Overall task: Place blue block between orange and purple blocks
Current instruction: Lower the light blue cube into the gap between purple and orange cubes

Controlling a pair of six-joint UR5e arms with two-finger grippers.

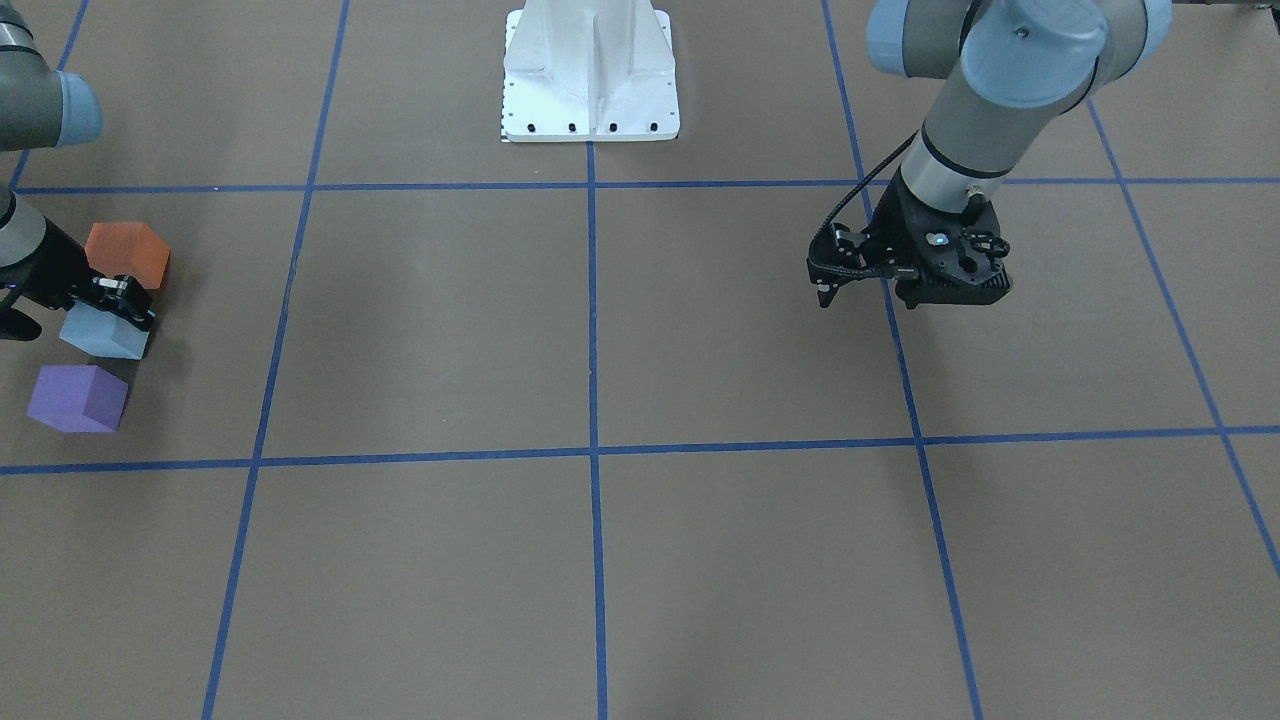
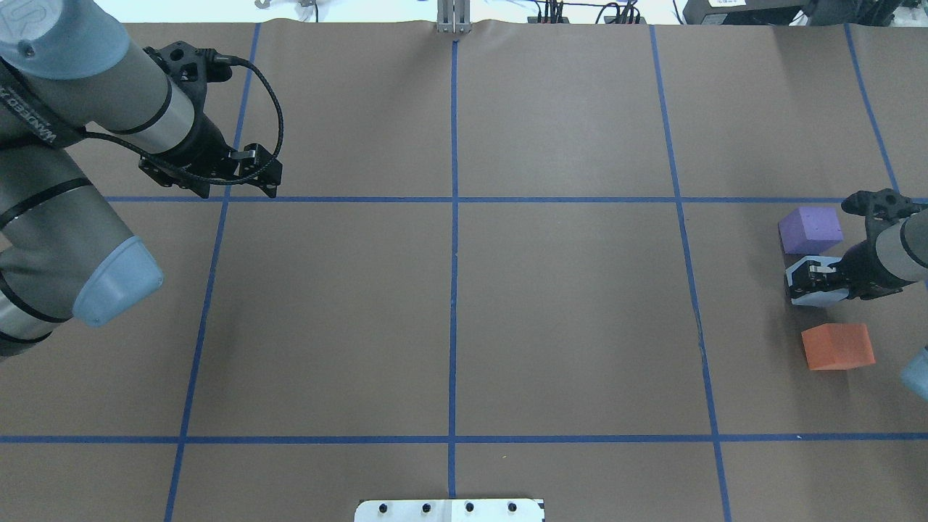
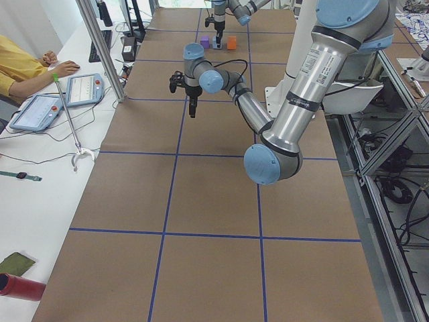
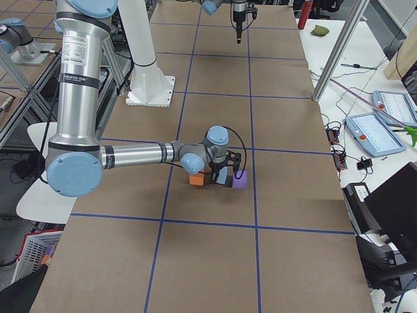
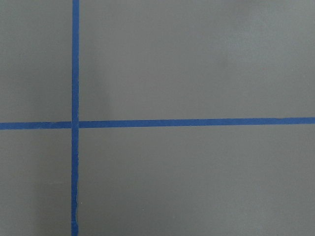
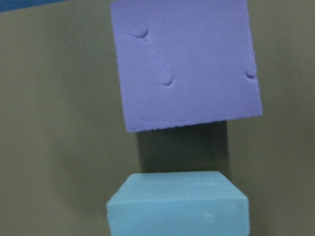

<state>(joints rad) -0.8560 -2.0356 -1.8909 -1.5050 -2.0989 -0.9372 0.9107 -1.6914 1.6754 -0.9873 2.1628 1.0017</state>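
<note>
The light blue block [image 2: 807, 293] rests on the table between the purple block [image 2: 810, 228] and the orange block [image 2: 837, 346] at the far right of the overhead view. My right gripper [image 2: 813, 282] is low over it, with a finger on each side, and looks shut on it. In the right wrist view the blue block [image 6: 177, 204] fills the bottom centre, with the purple block [image 6: 184, 61] just beyond it across a narrow gap. My left gripper [image 2: 209, 188] hangs empty above a tape crossing far away and is open.
Blue tape lines [image 2: 454, 199] divide the brown table into squares. The robot's white base [image 1: 590, 75] stands at the table's middle edge. An operator's hand [image 3: 64, 67] and tablets [image 3: 84, 87] lie on the side desk.
</note>
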